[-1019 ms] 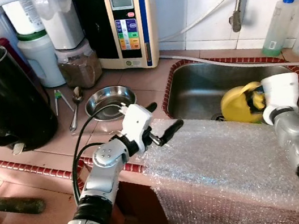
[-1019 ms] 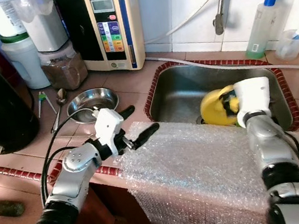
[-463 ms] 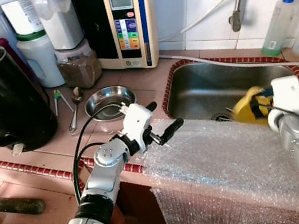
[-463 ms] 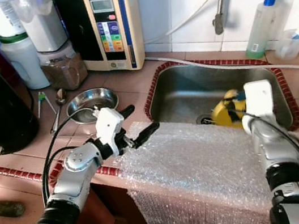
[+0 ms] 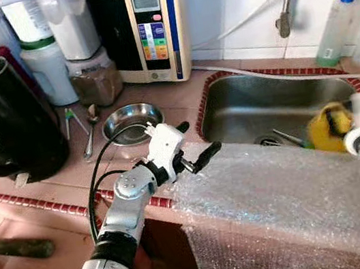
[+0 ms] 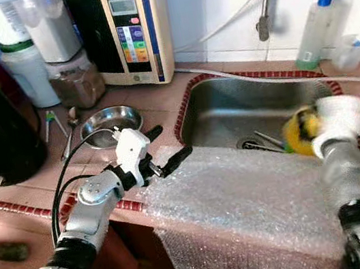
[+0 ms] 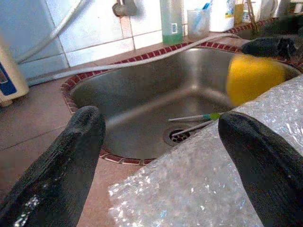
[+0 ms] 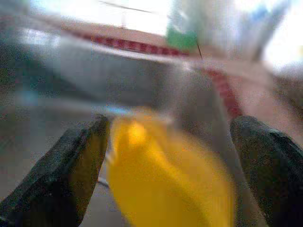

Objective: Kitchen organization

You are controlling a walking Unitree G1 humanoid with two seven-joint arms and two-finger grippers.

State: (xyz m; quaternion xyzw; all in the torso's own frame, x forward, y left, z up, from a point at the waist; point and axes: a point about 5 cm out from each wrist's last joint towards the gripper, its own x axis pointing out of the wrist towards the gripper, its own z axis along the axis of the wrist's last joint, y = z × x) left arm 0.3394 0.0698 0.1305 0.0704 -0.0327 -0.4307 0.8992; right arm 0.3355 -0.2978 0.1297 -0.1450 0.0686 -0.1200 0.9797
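The right gripper (image 5: 336, 123) is hanging over the sink (image 5: 230, 105) at about 3 o'clock in the head views, its fingers (image 8: 75, 165) spread to either side of a yellow cup (image 5: 324, 129); the blur is hiding whether they are actually pressing on it. The cup is sitting at the sink's right end, above the basin floor. Two utensils (image 7: 191, 118) are lying by the drain (image 7: 179, 135). The left gripper (image 5: 196, 147) is hovering wide open at the sink's near left corner, over the edge of the bubble wrap (image 5: 273, 195) draping the counter front. At 10 o'clock, a steel bowl (image 5: 131, 120) is resting on the counter (image 5: 167, 98).
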